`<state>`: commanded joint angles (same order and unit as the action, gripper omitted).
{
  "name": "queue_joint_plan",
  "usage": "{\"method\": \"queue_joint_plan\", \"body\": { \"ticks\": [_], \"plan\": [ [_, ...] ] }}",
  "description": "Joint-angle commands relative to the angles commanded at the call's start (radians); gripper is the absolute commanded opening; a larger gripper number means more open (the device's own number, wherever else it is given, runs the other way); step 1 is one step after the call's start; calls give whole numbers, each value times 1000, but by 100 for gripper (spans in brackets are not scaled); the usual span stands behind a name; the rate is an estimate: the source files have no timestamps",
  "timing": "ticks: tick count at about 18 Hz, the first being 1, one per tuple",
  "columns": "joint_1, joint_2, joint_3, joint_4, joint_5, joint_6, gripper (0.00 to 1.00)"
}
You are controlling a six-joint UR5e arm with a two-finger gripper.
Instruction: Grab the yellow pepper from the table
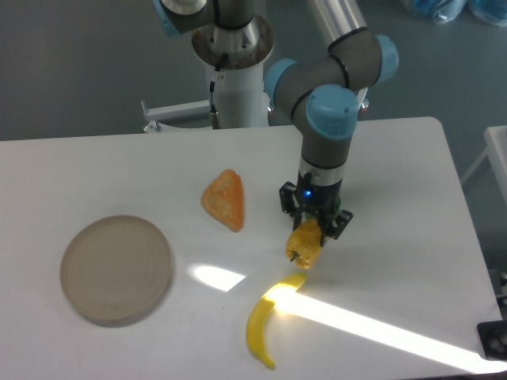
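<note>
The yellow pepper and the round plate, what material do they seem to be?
Yellow pepper, held in the pincer: glossy, smooth skin, possibly plastic; real or toy is unclear. Round plate: matte beige, no shine, perhaps plastic or ceramic.

Plate (116, 267) left on table (412, 190) — wedge (225, 199) centre, pepper (305, 243) right, banana (266, 318) in front.

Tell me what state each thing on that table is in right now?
gripper: shut on the yellow pepper.
yellow pepper: held between the fingers, hanging below them.
banana: lying flat on the table, untouched.
orange wedge-shaped item: resting on the table, apart from the gripper.
round beige plate: lying flat, nothing on it.
</note>
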<state>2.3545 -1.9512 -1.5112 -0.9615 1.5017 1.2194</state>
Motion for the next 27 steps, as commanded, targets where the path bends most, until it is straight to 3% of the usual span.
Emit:
{"method": "queue_joint_plan", "body": {
  "ticks": [1,3,27],
  "plan": [
    [12,-5,35,-55,3,27,39],
    [26,-11,75,-98,21,101,39],
    [48,-12,88,-89,15,124,39]
  ]
}}
